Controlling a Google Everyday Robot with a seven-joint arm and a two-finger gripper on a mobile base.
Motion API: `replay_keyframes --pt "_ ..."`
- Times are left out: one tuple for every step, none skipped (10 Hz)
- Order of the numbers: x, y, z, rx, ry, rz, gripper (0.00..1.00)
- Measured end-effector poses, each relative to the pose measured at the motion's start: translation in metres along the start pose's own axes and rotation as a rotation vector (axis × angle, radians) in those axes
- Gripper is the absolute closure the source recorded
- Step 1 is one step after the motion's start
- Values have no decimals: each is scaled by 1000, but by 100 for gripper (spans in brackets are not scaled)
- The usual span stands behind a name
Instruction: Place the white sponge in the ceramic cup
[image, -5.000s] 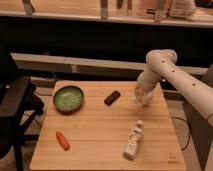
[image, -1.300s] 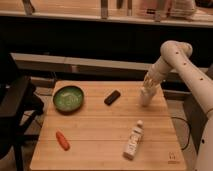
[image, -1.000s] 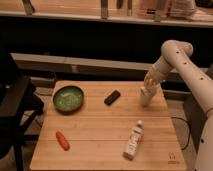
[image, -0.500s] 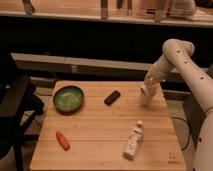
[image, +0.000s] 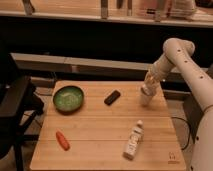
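Background: dark room, a wooden bench (image: 100, 135) in front, a shelf edge at the top.
Fingers: fingers (image: 153, 81) narrow, closed on the white sponge (image: 150, 77).
Gripper: gripper (image: 148, 86) points down at the far right part of the bench, just above the ceramic cup (image: 145, 97).
White sponge: in the grip, over the cup's mouth, not inside it.
Ceramic cup: upright on the bench.
Arm: white arm (image: 187, 65) comes from the right side.
Near the cup: black block (image: 112, 97) to the left.
Further: green bowl (image: 68, 98) at far left; white bottle (image: 133, 141) lying at the front; orange carrot (image: 62, 140) at front left.
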Motion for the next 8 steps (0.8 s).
replay_keyframes --pt "1 0 -1 1 -1 -1 90" --pt "2 1 -1 1 -2 -1 87" --pt "4 1 -1 2 -5 -2 87" --pt "5 0 -1 4 -6 -3 87" --pt "6 0 -2 6 -7 -4 87" --pt "7 1 -2 6 -8 -5 87" --pt "7 1 -2 6 -9 -5 87" --pt "8 1 -1 6 -11 -8 87"
